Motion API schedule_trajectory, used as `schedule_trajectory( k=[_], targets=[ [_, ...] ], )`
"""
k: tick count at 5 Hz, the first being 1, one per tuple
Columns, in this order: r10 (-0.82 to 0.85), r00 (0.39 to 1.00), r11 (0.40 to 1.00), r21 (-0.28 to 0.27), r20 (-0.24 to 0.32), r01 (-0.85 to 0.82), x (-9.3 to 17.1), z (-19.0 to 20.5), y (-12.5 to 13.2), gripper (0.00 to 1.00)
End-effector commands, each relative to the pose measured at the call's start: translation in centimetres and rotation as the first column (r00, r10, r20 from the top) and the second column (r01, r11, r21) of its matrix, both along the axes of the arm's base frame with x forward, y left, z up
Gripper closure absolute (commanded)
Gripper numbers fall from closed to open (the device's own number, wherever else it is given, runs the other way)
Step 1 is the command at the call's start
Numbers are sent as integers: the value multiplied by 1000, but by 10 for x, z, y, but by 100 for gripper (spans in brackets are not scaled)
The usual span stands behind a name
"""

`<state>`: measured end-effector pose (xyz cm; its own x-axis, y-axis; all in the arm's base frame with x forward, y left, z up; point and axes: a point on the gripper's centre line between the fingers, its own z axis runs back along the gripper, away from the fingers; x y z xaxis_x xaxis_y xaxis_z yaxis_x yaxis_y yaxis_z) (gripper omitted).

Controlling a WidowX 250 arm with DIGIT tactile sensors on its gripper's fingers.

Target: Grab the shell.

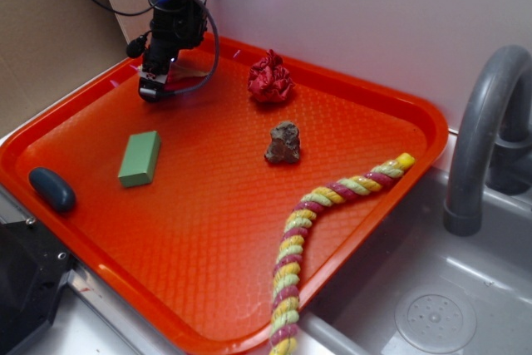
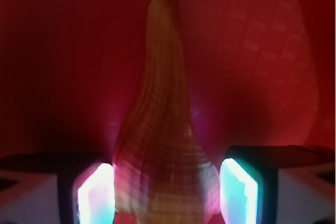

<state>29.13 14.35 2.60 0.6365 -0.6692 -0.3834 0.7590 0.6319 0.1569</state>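
The pincer (image 2: 167,192) is standing low over the far left corner of the orange tray (image 1: 216,230), its two fingers (image 2: 95,195) straddling the shell (image 2: 160,145). In the wrist view the shell's wide ridged end is sitting between the glowing pads, which are lying close against its sides, but whether they are actually pressing it I cannot tell; the long thin point is running away from the camera across the tray's surface. In the exterior view the shell itself is hiding under the pincer (image 1: 151,89). Farther out, a dark red wrinkly ball (image 1: 270,78) is lying near the back rim, with a lumpy brown-grey rock (image 1: 283,143) just in front of it. A green block (image 1: 140,158) is resting on the left part of the tray, and a dark blue oval object (image 1: 51,189) is sitting at the left edge. A twisted yellow, green and pink rope (image 1: 312,230) is trailing over the front right rim. A grey tap (image 1: 482,139) is rising over the sink (image 1: 432,305) on the right. No writing is showing anywhere.
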Motion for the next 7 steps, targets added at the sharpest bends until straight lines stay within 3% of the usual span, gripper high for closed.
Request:
schedule_trajectory(
  k=[1,2,3,4,5,7],
  targets=[
    [90,984,996,-33,152,-86,-6,23,-10,100],
    [155,950,988,-55,270,-146,-20,64,-44,100],
    [237,920,969,-141,311,-202,-54,110,-91,100],
    [294,897,949,-212,329,-233,-72,142,-118,100],
    [476,828,871,-287,296,-398,-79,170,-145,100],
    [747,609,661,-407,268,-631,-63,219,-149,100]
  ],
)
